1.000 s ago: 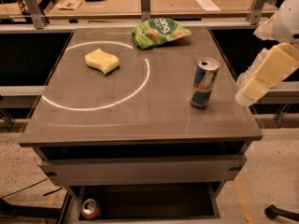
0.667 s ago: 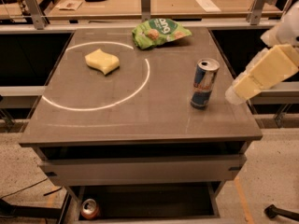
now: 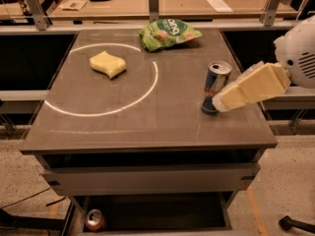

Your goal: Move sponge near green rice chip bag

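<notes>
The pale yellow sponge (image 3: 108, 64) lies flat on the grey table (image 3: 147, 127), inside a white circle marked on the left half. The green rice chip bag (image 3: 169, 33) lies at the table's far edge, right of centre. My gripper (image 3: 222, 101) reaches in from the right at the table's right side, its pale blocky fingers (image 3: 248, 87) in front of a blue-and-silver drink can (image 3: 216, 80). It is far from the sponge and holds nothing that I can see.
The drink can stands upright near the right edge, partly covered by my fingers. Another can (image 3: 94, 220) is in the open drawer under the table. Wooden benches with metal posts (image 3: 153, 3) stand behind the table.
My gripper has moved left and inward, from beyond the table's right edge to over the table in front of the drink can. Sponge, bag and can have not moved.
</notes>
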You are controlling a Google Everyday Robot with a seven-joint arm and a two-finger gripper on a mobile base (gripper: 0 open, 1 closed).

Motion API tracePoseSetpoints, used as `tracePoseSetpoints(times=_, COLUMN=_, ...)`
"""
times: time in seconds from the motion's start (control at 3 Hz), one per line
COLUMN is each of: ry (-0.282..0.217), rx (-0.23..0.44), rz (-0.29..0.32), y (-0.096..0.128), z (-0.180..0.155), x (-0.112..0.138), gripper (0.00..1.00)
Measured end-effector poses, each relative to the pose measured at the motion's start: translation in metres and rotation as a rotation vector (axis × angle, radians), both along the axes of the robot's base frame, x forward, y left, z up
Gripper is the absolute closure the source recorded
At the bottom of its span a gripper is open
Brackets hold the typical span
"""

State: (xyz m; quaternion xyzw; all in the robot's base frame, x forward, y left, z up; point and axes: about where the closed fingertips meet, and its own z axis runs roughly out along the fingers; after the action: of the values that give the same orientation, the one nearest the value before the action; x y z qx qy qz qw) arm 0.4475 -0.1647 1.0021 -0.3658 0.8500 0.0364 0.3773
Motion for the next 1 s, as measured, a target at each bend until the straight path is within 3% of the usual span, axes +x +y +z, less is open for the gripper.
tracePoseSetpoints(times=0.33, ry=-0.176, rx=-0.083, rz=-0.055, y=0.021, z=0.033, x=0.023, gripper=0.00)
tracePoseSetpoints(times=0.67, ry=-0.309, rx=-0.106, rz=-0.088, y=0.031, z=0.054, x=0.040, gripper=0.00)
tracePoseSetpoints(times=1.0, ry=-0.401, rx=-0.080, rz=-0.106, y=0.024, z=0.051, x=0.051, gripper=0.00)
